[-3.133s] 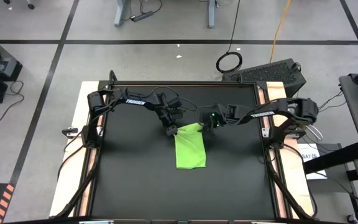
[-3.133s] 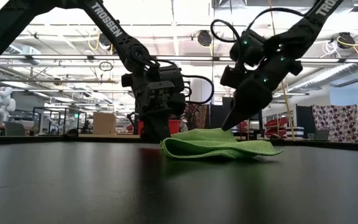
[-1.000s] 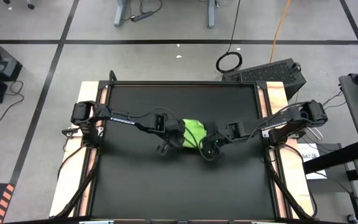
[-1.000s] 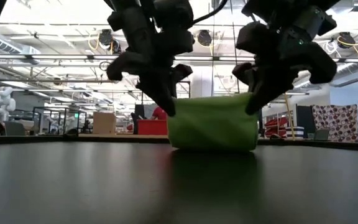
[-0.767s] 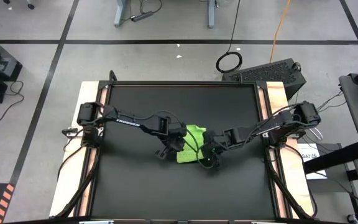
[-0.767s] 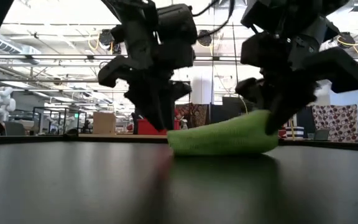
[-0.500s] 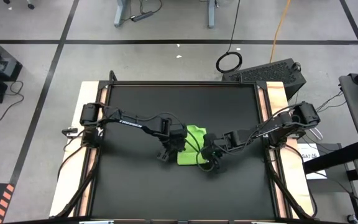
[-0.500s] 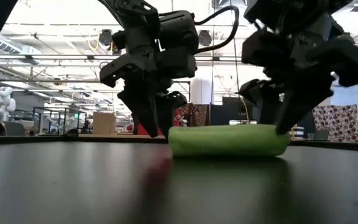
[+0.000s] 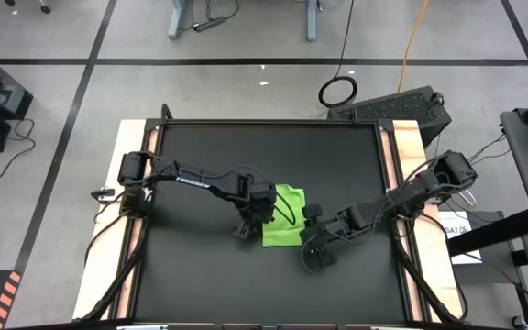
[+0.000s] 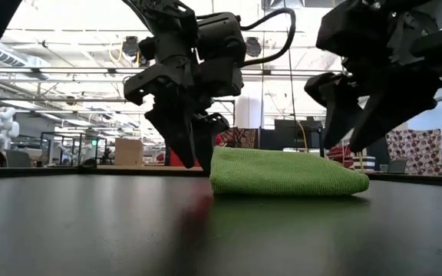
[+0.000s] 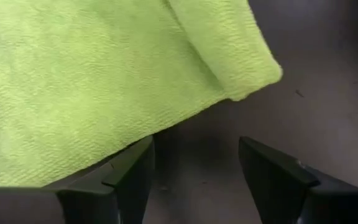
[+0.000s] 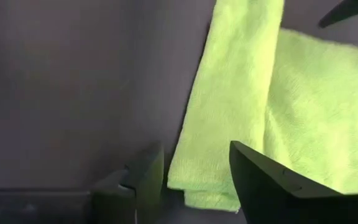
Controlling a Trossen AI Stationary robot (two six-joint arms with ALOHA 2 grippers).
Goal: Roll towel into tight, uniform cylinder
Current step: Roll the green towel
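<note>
The lime-green towel (image 9: 282, 216) lies on the black tabletop (image 9: 191, 275) near its middle mostly flat, with its near edge folded over. In the right wrist view one narrow fold (image 12: 232, 106) lies over a wider part. My left gripper (image 9: 248, 223) stands open and low at the towel's left end (image 10: 194, 159), with the cloth's edge beside one finger (image 11: 129, 177). My right gripper (image 9: 313, 251) is open near the towel's near right corner, with its fingertips (image 10: 336, 142) above the towel's right end. My left gripper has one fingertip (image 10: 206, 164) right at the towel's left end (image 10: 215, 170); I cannot tell whether it touches the cloth. My right gripper touches nothing.
Bare black tabletop lies all around the towel, widest toward the near edge. Wooden rails (image 9: 134, 247) run along the table's left and right sides. Behind the far edge, on the floor, lie a black case (image 9: 397, 105) and a cable coil (image 9: 337, 91).
Both grippers were at the near part of the towel. They opened and let go. The towel is not yet a roll. My right gripper has risen and drawn back toward the table's near right.
</note>
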